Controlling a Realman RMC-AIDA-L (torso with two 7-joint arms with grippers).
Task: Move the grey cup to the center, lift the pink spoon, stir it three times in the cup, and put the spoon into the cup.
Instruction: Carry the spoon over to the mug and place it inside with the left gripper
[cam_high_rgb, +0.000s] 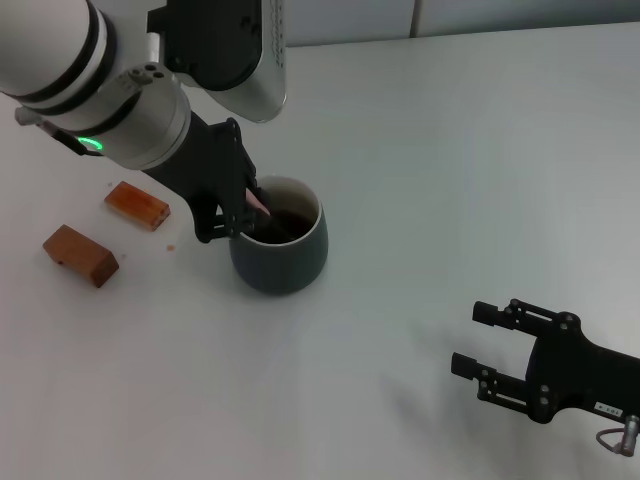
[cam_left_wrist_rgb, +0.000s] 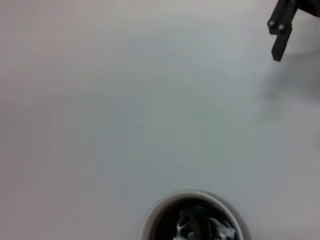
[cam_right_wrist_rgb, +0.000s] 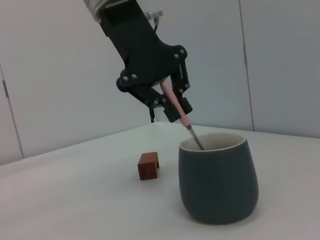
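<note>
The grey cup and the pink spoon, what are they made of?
The grey cup looks ceramic: smooth dark blue-grey outside, white inside, thick rounded rim. The pink spoon, held by the left gripper, seems to have a matte pink handle, perhaps plastic, and a thin grey neck, likely metal.

Bright, even light; soft shadows on the table (cam_high_rgb: 450, 150); left wrist view blurred.
</note>
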